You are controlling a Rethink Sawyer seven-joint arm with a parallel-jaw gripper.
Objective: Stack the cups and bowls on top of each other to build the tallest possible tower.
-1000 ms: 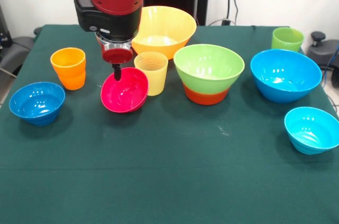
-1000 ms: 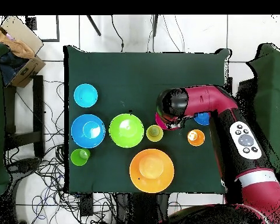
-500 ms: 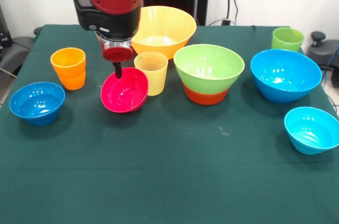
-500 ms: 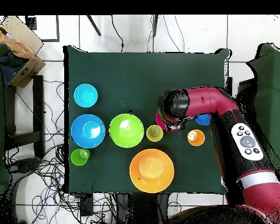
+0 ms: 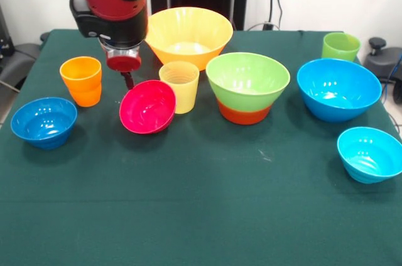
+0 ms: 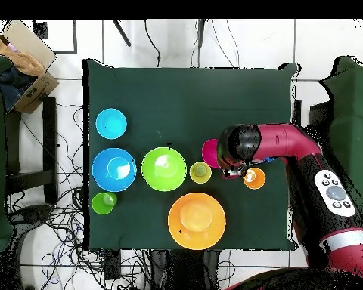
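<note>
My gripper hangs just above and left of the magenta bowl, between it and the orange cup. It holds nothing that I can see. The magenta bowl lies tilted, its mouth toward the camera, beside the upright pale yellow cup. The light green bowl sits on the orange-red bowl, a low tower. In the overhead view the arm's head covers my gripper and part of the magenta bowl.
Big yellow-orange bowl at the back. Small dark blue bowl at the left. Big blue bowl, small cyan bowl and light green cup at the right. All stand on the green table.
My gripper has moved left and a little up, from the magenta bowl's rim toward the orange cup. The bowl and the other things have not moved.
</note>
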